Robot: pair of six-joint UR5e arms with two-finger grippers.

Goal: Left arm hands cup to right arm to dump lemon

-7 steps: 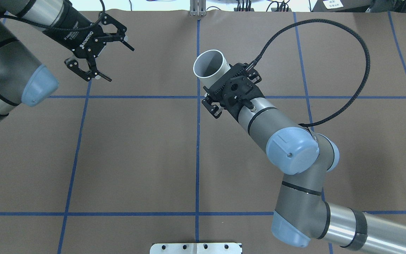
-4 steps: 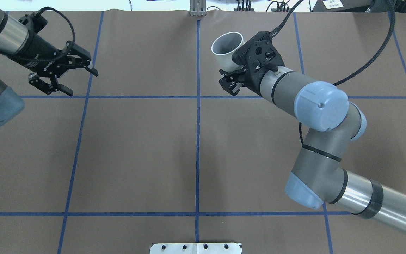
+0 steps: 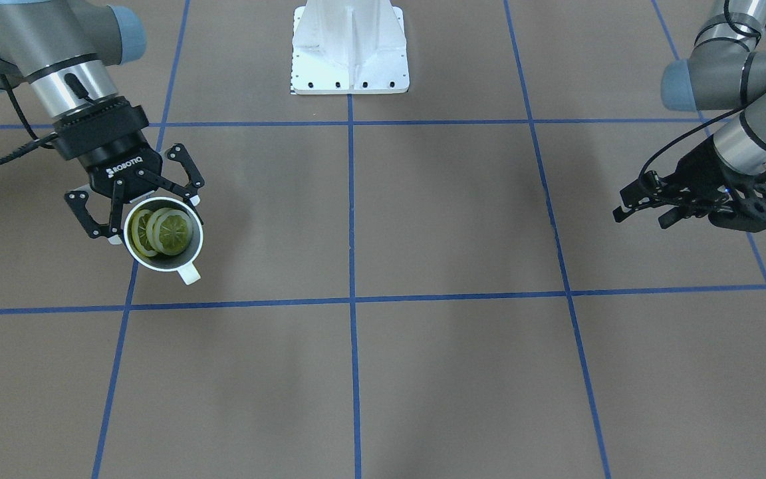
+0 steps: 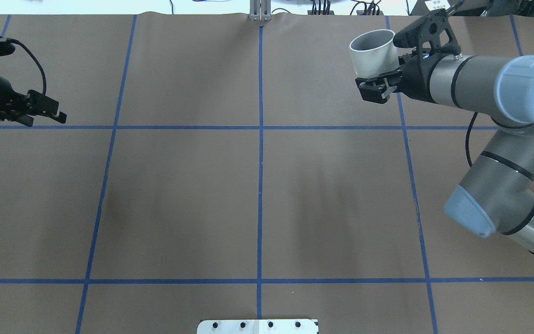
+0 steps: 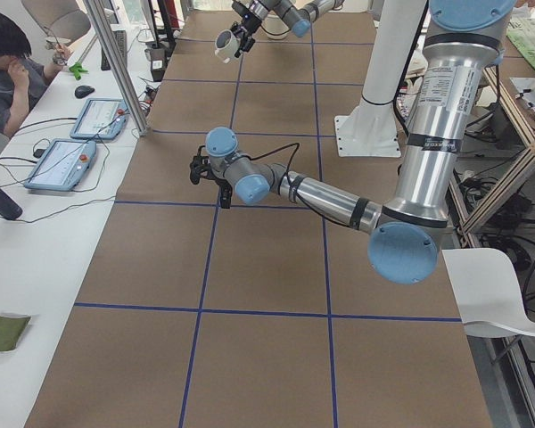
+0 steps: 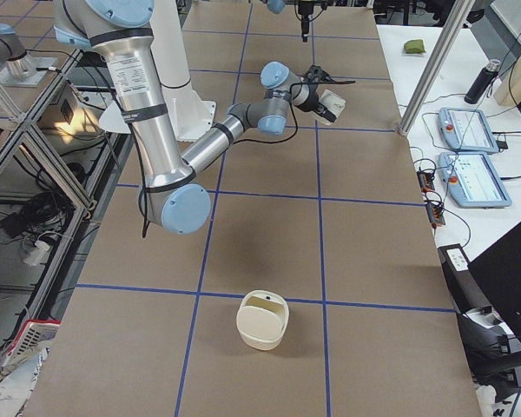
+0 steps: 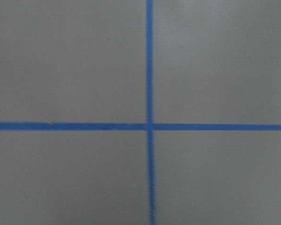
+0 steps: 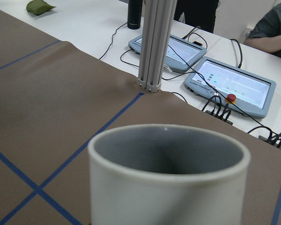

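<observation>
The white cup (image 3: 180, 266) hangs above the table in my right gripper (image 3: 157, 219), which is shut on its wall, handle pointing away from the robot. Yellow-green lemon slices (image 3: 169, 231) stand inside it. In the overhead view the cup (image 4: 372, 58) is at the far right, near the table's back edge, with my right gripper (image 4: 379, 72) below its rim. The right wrist view shows the cup's rim (image 8: 168, 140) and grey inside; no lemon shows there. My left gripper (image 4: 47, 111) is open and empty at the far left edge, and also shows in the front-facing view (image 3: 636, 206).
A cream basket-like container (image 6: 262, 320) stands on the table towards my right end. The white mounting plate (image 3: 350, 46) sits at the robot's base. An aluminium post (image 8: 152, 42) and control tablets (image 8: 229, 86) stand past the far edge. An operator (image 5: 4, 62) sits there.
My right arm has swung the cup from the table's middle to the far right. My left arm has drawn back to the left edge, gripper still open.
</observation>
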